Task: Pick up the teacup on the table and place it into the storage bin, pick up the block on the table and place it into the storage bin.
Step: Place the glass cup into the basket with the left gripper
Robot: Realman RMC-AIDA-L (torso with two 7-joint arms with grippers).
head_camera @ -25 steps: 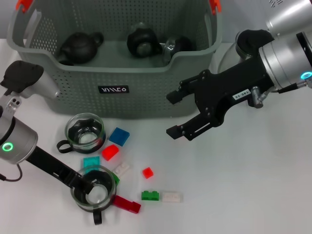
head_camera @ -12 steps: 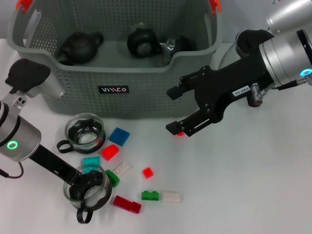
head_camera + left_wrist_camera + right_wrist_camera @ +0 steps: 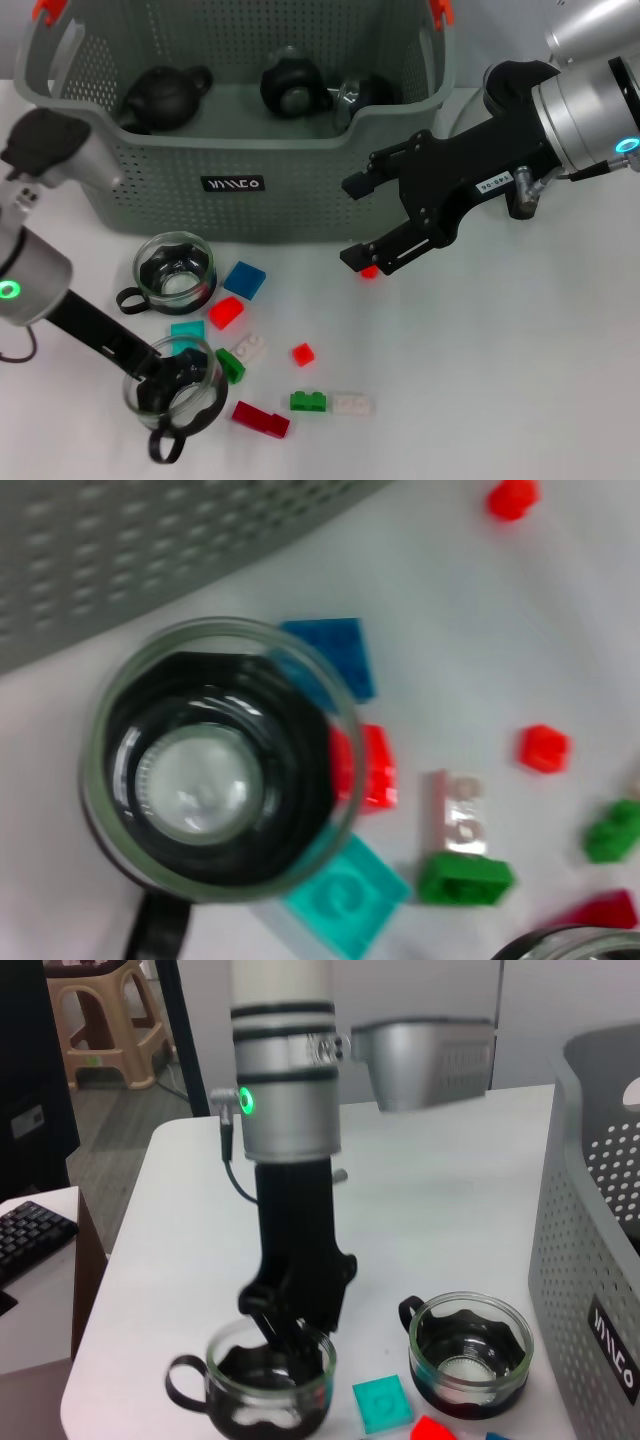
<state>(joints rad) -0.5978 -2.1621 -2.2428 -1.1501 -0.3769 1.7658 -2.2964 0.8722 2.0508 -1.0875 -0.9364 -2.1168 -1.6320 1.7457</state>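
Storage bin [image 3: 240, 150] sits at the far side of the desk [image 3: 520, 380], already holding dark teapot-like items. My right end effector [image 3: 368, 225] hangs just in front of the bin's front wall, jaws spread and released; a small red block [image 3: 370, 271] shows right under its lower finger, on the desk as far as I can tell. My left end effector [image 3: 172, 378] is down at the near-left, one finger inside the rim of the near teacup [image 3: 178, 392], the other outside, so I read it as clenched on the cup wall; the right wrist view shows the same pinch on the rim. Second teacup [image 3: 176, 270] stands apart, close to the bin front, with blue block [image 3: 244, 280] and red block [image 3: 226, 312] just beside it, teal block [image 3: 187, 331] between the two cups. Step in hand, my call: teacup pick with the left arm, grip made, transfer not yet done. Next I need a clean lift clear of the loose blocks, carry over the bin's front wall, then let go inside. Risk: a rim pinch on glass could slip or tilt.
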